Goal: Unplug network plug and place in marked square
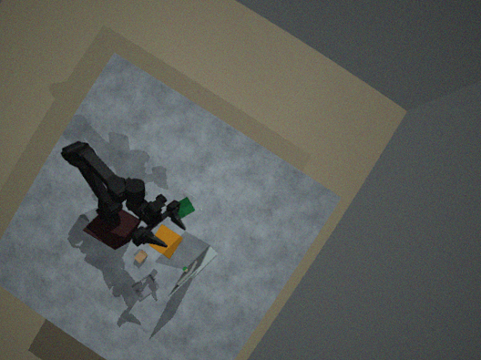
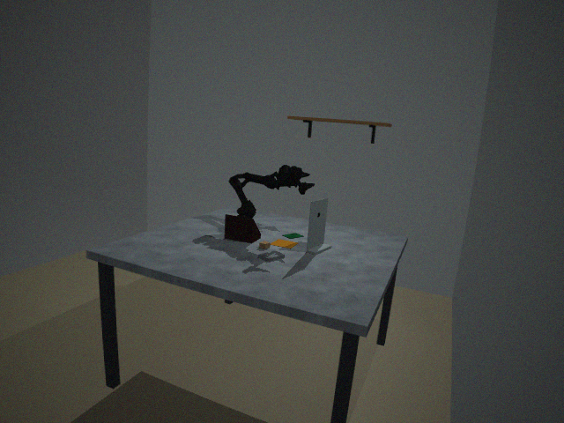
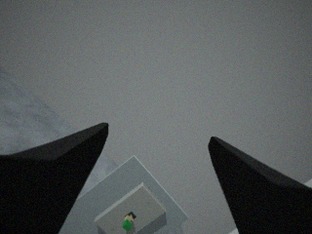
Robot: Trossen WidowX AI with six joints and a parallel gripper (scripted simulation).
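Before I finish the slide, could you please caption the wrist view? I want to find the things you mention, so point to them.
Open black two-fingered tool [image 1: 175,237] [image 2: 312,179] [image 3: 160,135] above a pale upright rectangular panel [image 1: 212,252] [image 2: 316,232] [image 3: 134,171].

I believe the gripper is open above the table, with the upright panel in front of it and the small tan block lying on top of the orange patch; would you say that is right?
Not quite: the small tan block is beside the orange patch, as the top view shows. The rest is right.

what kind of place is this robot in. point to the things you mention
Probably a robot test room: bare grey walls, an arm on a table [image 1: 237,159] [image 2: 204,273], and an upright panel [image 1: 209,253] [image 2: 317,232] [image 3: 134,171] facing it.
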